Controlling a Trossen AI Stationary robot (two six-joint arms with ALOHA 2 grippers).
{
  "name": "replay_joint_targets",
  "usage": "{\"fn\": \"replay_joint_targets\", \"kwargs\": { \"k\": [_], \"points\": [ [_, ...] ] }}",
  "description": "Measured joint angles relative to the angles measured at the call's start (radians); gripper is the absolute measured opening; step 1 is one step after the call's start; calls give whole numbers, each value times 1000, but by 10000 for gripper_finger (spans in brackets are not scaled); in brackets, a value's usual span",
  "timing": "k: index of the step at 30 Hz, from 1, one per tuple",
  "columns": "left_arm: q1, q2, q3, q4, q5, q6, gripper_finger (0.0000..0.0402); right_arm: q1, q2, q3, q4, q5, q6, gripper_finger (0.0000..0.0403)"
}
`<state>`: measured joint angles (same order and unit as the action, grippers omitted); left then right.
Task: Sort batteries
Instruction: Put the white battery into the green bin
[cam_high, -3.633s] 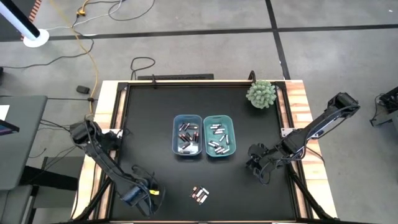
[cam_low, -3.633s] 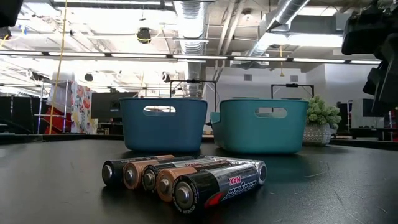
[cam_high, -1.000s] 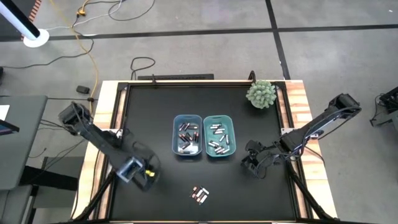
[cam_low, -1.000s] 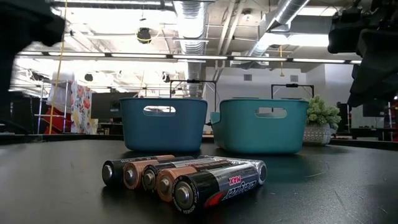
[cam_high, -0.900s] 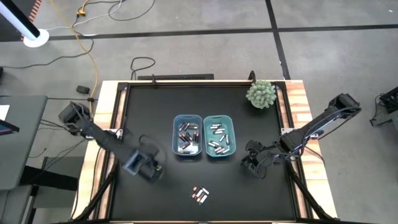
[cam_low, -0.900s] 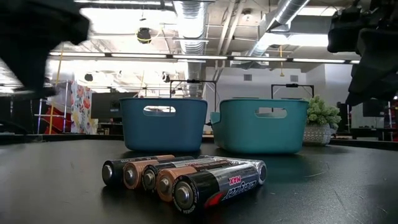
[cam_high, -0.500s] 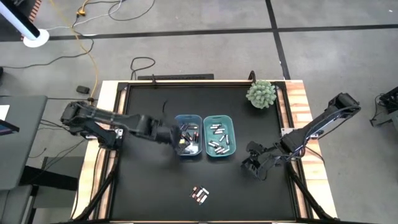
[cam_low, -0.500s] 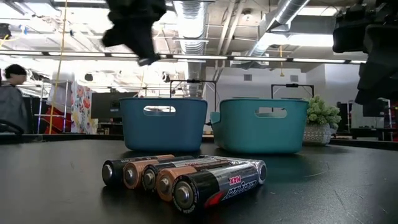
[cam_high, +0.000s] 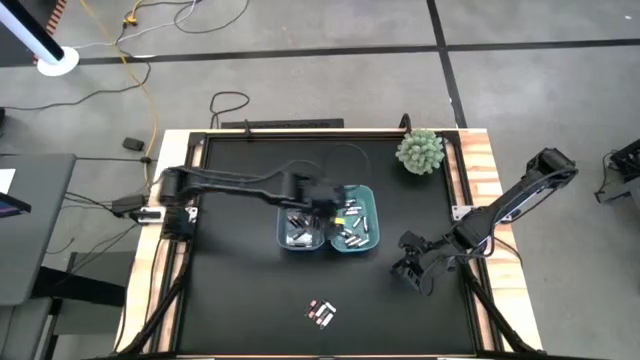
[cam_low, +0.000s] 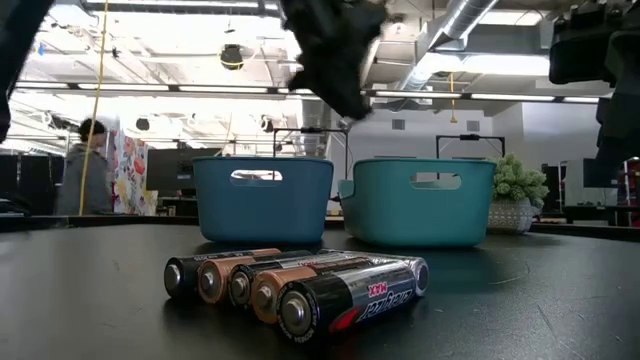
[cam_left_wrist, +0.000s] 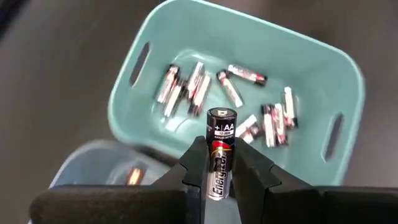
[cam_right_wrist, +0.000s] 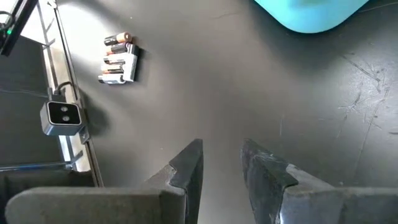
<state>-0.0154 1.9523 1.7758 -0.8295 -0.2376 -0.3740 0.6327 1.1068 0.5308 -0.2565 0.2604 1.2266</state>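
Battery (cam_left_wrist: 220, 152) sits clamped upright in the left tool (cam_left_wrist: 221, 163), over the teal bin (cam_left_wrist: 323, 59). Centre it above the cells inside, then release low so it cannot bounce out. Right tool (cam_right_wrist: 221, 160) waits part-open, empty, above the surface (cam_right_wrist: 217, 81).

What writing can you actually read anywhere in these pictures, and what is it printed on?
"+ AA": on the battery pinched in the left gripper, above the teal bin.
"Energizer": down the same battery's side, partly hidden by the fingers.
"MAX": upside down on the nearest cell of the battery row on the table; the script beneath it is not readable.
Batteries in the bins: print too small.
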Motion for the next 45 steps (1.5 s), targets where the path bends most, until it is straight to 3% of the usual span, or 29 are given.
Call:
{"fn": "replay_joint_targets", "kwargs": {
  "k": [5,12,30,45],
  "points": [
    [18,172,156,-24,71,33,43,0,0,0,5,0,5,127],
    [26,319,291,-61,110,57,44,0,0,0,6,0,24,127],
    [94,384,266,-21,121,27,45,0,0,-1,-6,1,-3,127],
    [96,405,274,-62,128,-4,128,0,0,-1,-5,6,-5,127]
  ]
}}
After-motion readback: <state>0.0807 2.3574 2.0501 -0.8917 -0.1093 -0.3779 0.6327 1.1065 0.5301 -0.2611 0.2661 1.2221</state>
